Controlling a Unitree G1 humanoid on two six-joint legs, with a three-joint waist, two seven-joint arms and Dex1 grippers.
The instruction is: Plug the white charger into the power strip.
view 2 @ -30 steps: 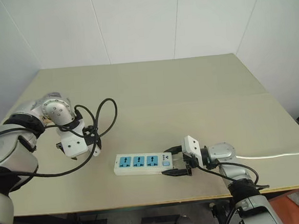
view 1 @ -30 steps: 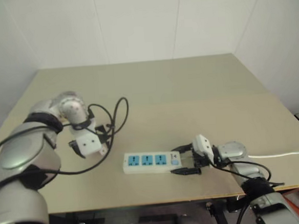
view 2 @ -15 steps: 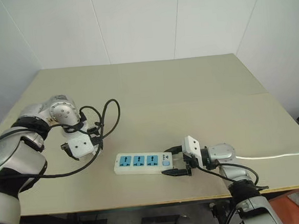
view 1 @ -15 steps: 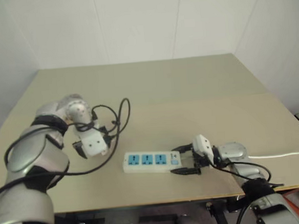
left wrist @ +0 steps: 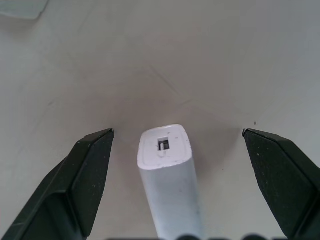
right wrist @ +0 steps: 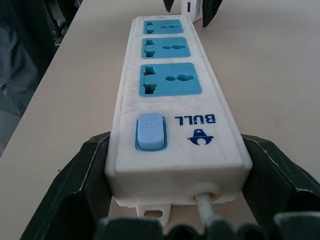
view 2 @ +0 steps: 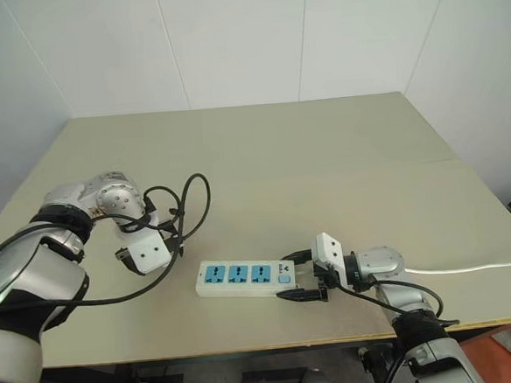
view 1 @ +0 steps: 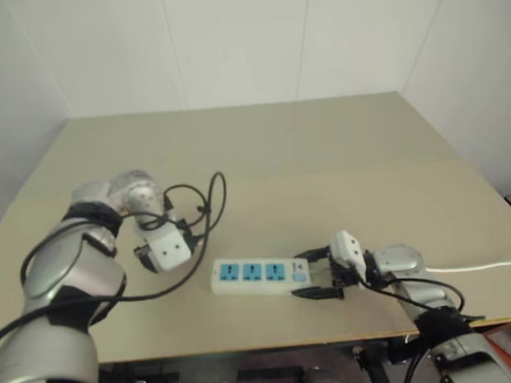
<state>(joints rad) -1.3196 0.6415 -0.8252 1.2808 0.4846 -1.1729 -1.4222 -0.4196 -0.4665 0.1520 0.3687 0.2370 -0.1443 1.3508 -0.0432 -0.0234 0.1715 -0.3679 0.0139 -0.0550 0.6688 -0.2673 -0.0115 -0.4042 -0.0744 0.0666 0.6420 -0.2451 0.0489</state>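
Note:
The white charger (left wrist: 167, 165) lies flat on the table, its port end showing, between the wide-apart fingers of my left gripper (left wrist: 177, 132). The gripper points straight down over it, open, and neither finger touches it. The power strip (view 2: 244, 277) lies near the table's front edge, with three blue sockets (right wrist: 171, 80) and a blue switch (right wrist: 150, 131). My right gripper (view 2: 288, 277) is shut on the strip's switch end, one finger on each long side. The charger (right wrist: 191, 7) sits just beyond the strip's far end, left of it in the eye views.
The strip's white cord (view 2: 471, 267) runs right along the table (view 2: 324, 169) and off its edge. A black cable loop (view 2: 191, 205) hangs from my left wrist just above the strip's left end. The table's front edge (view 2: 249, 348) is close below the strip.
My left gripper has moved right toward the strip's left end, sunk a little, and its wrist has rolled. The right gripper and the strip have stayed put.

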